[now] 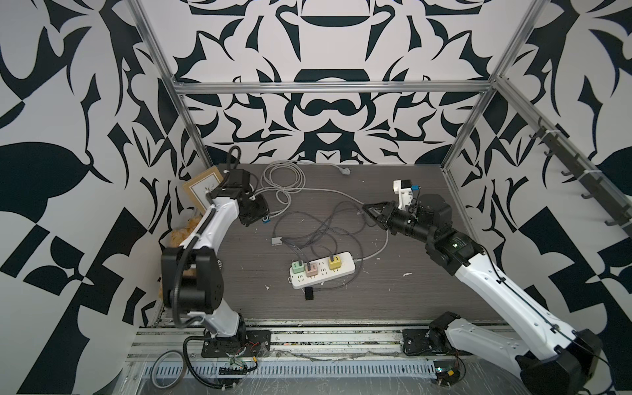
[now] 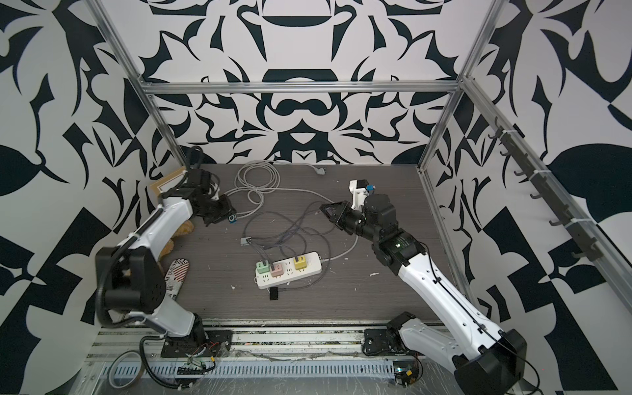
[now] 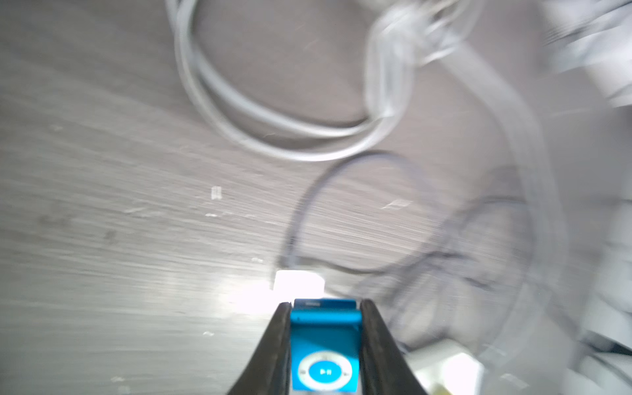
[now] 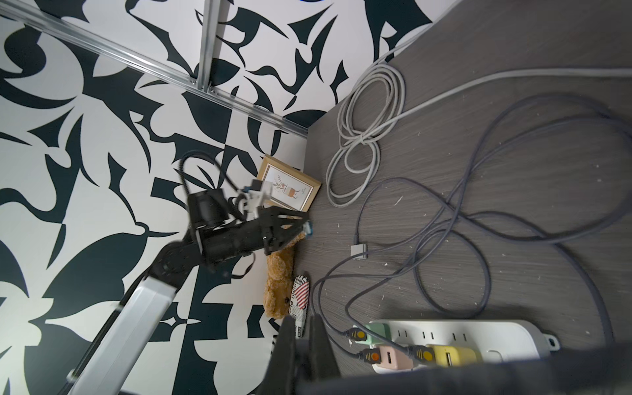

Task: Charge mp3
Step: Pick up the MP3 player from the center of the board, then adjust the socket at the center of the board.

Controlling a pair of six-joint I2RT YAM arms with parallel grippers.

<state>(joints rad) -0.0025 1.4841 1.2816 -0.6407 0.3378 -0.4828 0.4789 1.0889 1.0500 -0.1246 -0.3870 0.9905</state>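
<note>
Two pincers are in view. The left pincer (image 3: 325,302) is clamped narrow on the mp3 (image 1: 266,219), gripping its two side edges with the control ring facing the wrist camera; it hangs left of centre in both top views, clear of the tabletop (image 1: 376,301). The right pincer (image 1: 368,209), right of centre, is closed and empty near the grey cables (image 1: 321,232). Below centre lies the power strip (image 1: 345,261) with three charger cubes (image 1: 311,271).

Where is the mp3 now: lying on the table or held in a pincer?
Held: the left pincer is shut on the mp3, its fingers pressing both sides.
</note>
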